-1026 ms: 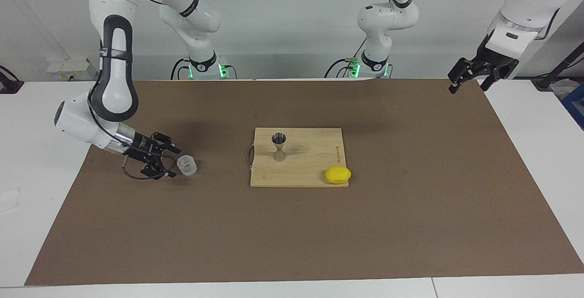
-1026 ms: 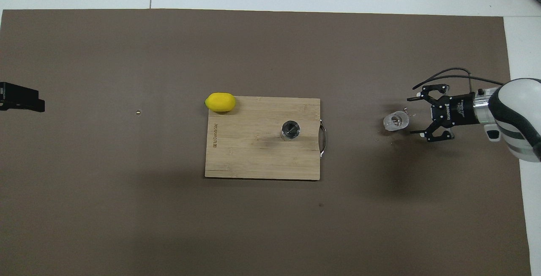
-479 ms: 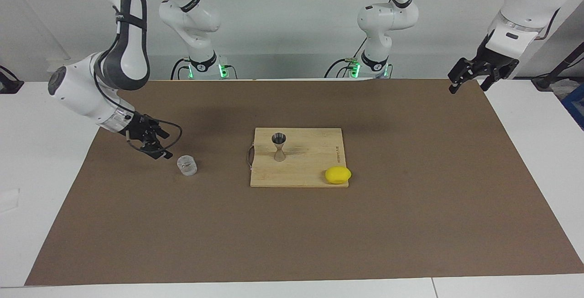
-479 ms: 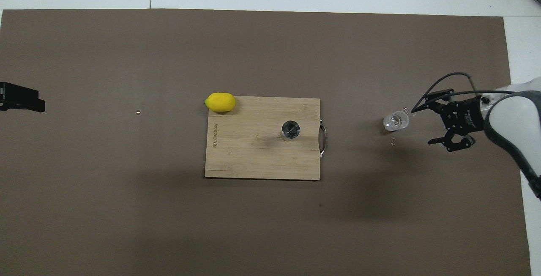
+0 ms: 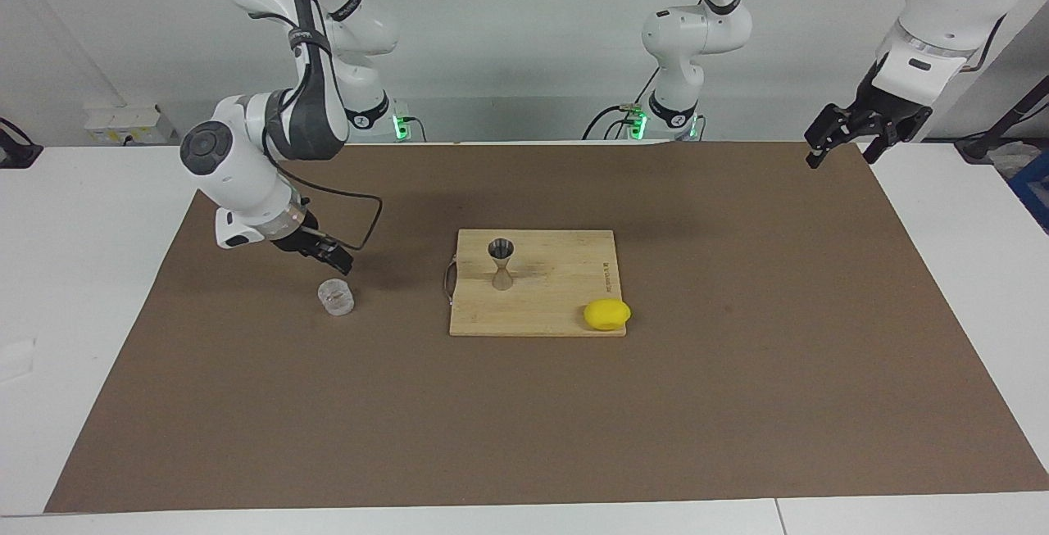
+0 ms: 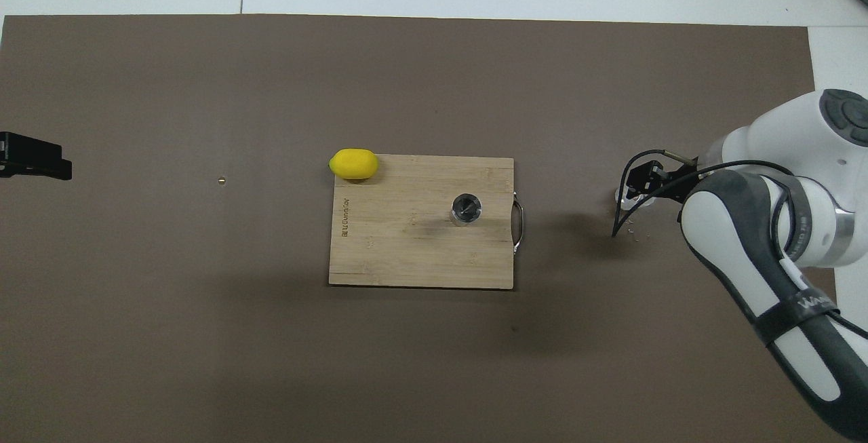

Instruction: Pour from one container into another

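Note:
The clear glass cup stands upright on the brown mat toward the right arm's end of the table. In the overhead view only an edge of the cup shows under the gripper. My right gripper hangs open just above the cup's robot-side rim and holds nothing; from overhead the right gripper covers most of the cup. The silvery hourglass jigger stands upright on the wooden board. My left gripper waits open and empty, raised over the mat at the left arm's end.
The wooden cutting board lies mid-mat, its metal handle toward the cup. A yellow lemon rests on the board's corner farthest from the robots, at the left arm's end. A tiny speck lies on the mat.
My right arm has lifted and swung round from beside the cup, so the gripper now hangs over it. The cup, jigger and left arm have not moved.

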Controlling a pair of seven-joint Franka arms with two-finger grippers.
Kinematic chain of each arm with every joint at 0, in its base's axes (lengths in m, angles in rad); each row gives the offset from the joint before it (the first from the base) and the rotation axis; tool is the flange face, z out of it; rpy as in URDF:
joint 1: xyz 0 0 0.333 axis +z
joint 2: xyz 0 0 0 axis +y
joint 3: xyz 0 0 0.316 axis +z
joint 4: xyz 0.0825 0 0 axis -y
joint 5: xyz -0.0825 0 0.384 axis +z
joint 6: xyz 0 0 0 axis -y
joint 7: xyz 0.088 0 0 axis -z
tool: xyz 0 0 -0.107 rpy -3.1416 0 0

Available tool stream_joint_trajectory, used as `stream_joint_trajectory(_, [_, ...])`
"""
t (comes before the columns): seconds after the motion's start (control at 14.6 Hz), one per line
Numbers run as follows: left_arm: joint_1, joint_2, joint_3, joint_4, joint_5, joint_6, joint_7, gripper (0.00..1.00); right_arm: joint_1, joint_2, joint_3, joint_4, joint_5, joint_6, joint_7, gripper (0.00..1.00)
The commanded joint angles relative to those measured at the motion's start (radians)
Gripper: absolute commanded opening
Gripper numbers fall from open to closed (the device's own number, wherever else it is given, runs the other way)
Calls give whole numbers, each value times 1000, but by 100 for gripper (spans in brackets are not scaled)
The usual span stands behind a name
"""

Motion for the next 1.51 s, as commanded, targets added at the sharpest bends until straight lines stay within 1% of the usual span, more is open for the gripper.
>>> stream_joint_trajectory(0.0, [4, -28, -1, -34, -6, 22, -10, 100, 29, -43, 2, 44, -112, -28, -76, 100])
stream_joint_trajectory(0.07, [4, -28, -1, -34, -6, 22, -10, 100, 43, -61, 5, 52, -160, -33, -79, 100])
stream_joint_trajectory(0.21, [4, -28, -1, -34, -6, 21, -10, 100, 61, -98, 5, 87, -172, -57, -80, 100])
stream_joint_trajectory(0.27, [4, -28, -1, -34, -6, 22, -10, 100, 68, -101, 5, 133, -172, -95, -82, 100])
stream_joint_trajectory(0.41, [4, -28, -1, -34, -6, 21, -10, 100, 68, -98, 11, 266, -162, -231, -82, 100])
stream_joint_trajectory(0.55, [4, -28, -1, -34, -6, 22, -9, 100, 66, -101, 14, 368, -137, -347, -80, 100])
stream_joint_trajectory(0.68, [4, -28, -1, -34, -6, 22, -9, 100, 65, -101, 13, 441, -131, -428, -82, 100])
stream_joint_trajectory(0.82, [4, -28, -1, -34, -6, 22, -9, 100, 65, -103, 13, 489, -131, -497, -83, 100])
stream_joint_trajectory(0.89, [4, -28, -1, -34, -6, 22, -9, 100, 62, -120, 11, 489, -122, -528, -103, 100])
stream_joint_trajectory(0.96, [4, -28, -1, -34, -6, 22, -9, 100, 59, -150, 8, 476, -105, -533, -137, 100])
stream_joint_trajectory(1.03, [4, -28, -1, -34, -6, 22, -10, 100, 55, -163, 8, 466, -102, -539, -161, 100])
stream_joint_trajectory(1.3, [5, -28, -1, -34, -6, 22, -9, 100, 54, -180, 8, 433, -102, -541, -176, 100])
stream_joint_trajectory(1.44, [4, -28, -1, -34, -6, 22, -10, 100, 54, -200, 8, 398, -102, -541, -179, 100])
